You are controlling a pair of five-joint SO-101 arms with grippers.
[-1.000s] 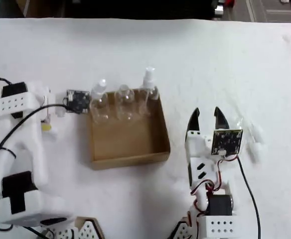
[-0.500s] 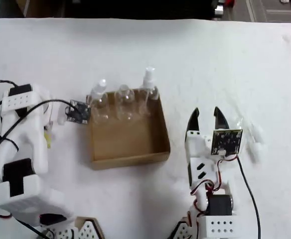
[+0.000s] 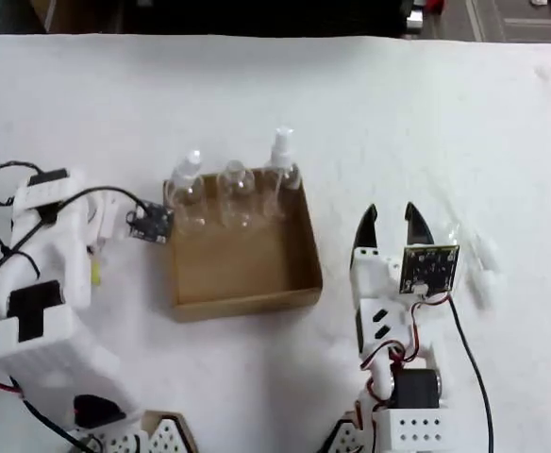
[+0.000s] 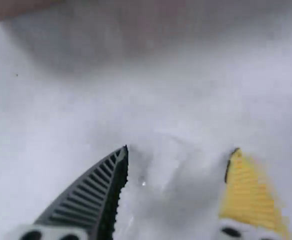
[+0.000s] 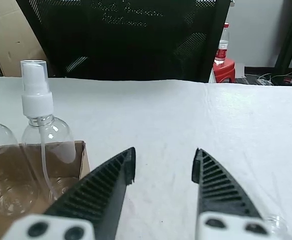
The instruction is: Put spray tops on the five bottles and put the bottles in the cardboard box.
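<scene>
Left gripper [image 4: 176, 165], ridged black and yellow jaws parted, hangs over white cloth [image 4: 146, 75]; right gripper [image 5: 163, 167] gapes too.

The cardboard box [image 3: 245, 274] is brown paperboard, matt and plain. The bottles [image 3: 235, 198] standing in it are of clear, glossy plastic, and the spray top [image 5: 36, 92] is smooth white plastic. The table [image 3: 398, 104] has a white matt covering which looks slightly rough, like cloth. The right gripper [image 5: 163, 152] is black ribbed plastic. The left gripper [image 4: 180, 149] is ribbed matt plastic too, black on one side and yellow on the other.
</scene>
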